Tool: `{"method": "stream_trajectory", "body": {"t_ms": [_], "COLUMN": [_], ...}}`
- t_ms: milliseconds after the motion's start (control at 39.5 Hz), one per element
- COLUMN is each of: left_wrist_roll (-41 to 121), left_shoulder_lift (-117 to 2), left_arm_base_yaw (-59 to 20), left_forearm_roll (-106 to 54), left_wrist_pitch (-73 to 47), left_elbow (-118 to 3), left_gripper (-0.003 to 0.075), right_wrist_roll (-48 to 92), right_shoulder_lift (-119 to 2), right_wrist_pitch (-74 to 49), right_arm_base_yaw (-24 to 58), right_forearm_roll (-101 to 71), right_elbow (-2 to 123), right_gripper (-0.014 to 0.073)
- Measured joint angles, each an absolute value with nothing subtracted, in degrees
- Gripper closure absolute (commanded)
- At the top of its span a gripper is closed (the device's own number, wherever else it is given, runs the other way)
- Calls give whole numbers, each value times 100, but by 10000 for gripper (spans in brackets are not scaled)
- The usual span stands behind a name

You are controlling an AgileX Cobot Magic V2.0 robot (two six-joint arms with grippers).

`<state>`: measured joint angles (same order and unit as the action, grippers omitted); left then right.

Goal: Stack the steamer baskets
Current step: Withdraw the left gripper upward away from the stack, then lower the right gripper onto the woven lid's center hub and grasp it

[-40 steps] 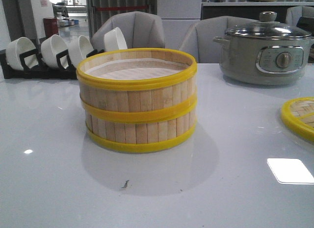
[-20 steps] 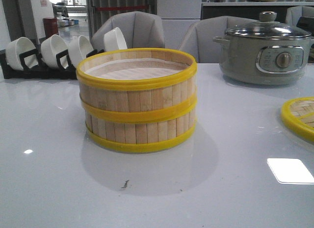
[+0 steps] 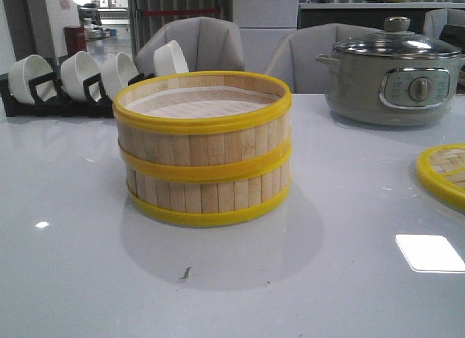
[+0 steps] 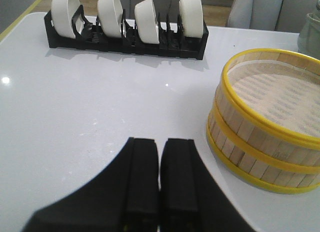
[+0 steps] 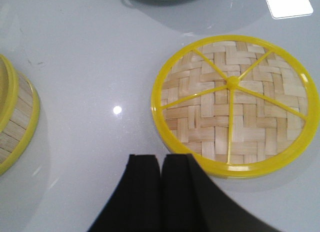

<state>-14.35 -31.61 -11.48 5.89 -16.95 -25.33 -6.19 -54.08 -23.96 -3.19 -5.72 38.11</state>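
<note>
Two steamer baskets (image 3: 203, 149) of pale bamboo slats with yellow rims stand stacked one on the other at the table's middle. The stack also shows in the left wrist view (image 4: 265, 122) and at the edge of the right wrist view (image 5: 15, 122). The woven lid (image 5: 232, 105) lies flat on the table at the right, its edge in the front view (image 3: 443, 174). My left gripper (image 4: 160, 142) is shut and empty, beside the stack. My right gripper (image 5: 161, 159) is shut and empty, well above the table, short of the lid. Neither gripper shows in the front view.
A grey electric pot (image 3: 396, 76) with a glass lid stands at the back right. A black rack (image 4: 125, 37) with several white bowls stands at the back left. Grey chairs (image 3: 211, 43) are behind the table.
</note>
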Motion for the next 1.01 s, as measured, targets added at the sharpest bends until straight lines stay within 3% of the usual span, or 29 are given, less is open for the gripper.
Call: {"method": "stream_trajectory", "body": {"t_ms": [126,632,1011], "left_wrist_roll": [-1435,-1435,-1435], "left_shoulder_lift": [-3161,-3161,-3161], "left_arm_base_yaw": [-1148,-1148,-1148], "left_forearm_roll": [589,589,589], "left_wrist_pitch": [-1695,-1675,-1675], "left_elbow": [-2533,-2533,-2533], "left_gripper": [634,634,634], "right_wrist_roll": [-606,-597,-597], "right_shoulder_lift": [-5408,-6515,-8848], "right_wrist_pitch": [-2410,-2364,-2891], "right_arm_base_yaw": [-319,-332,-903], "right_forearm_roll": [-572,-327,42], "right_elbow": [3811,3977,5935], "right_gripper": [260,293,293]}}
